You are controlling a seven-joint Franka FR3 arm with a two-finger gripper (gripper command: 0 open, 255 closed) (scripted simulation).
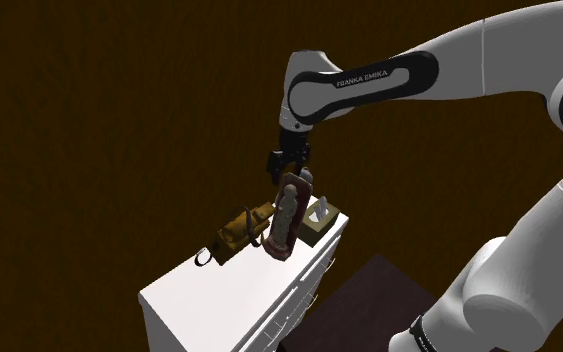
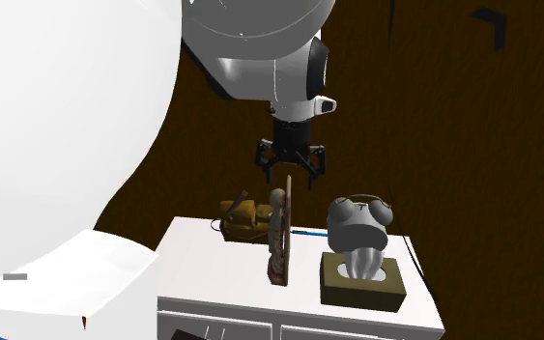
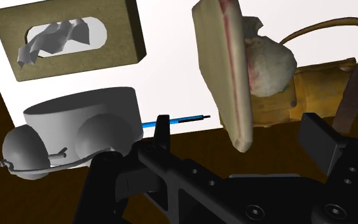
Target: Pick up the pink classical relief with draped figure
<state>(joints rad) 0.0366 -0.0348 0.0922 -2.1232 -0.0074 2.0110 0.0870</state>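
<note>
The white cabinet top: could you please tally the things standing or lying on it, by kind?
Pinkish relief: 1
Tissue box: 1
Grey alarm clock: 1
Blue pen: 1
Brown bag: 1
Total: 5

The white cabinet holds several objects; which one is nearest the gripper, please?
The upright pinkish relief slab, right under the black gripper; the brown bag, olive tissue box and grey alarm clock stand farther aside.
</note>
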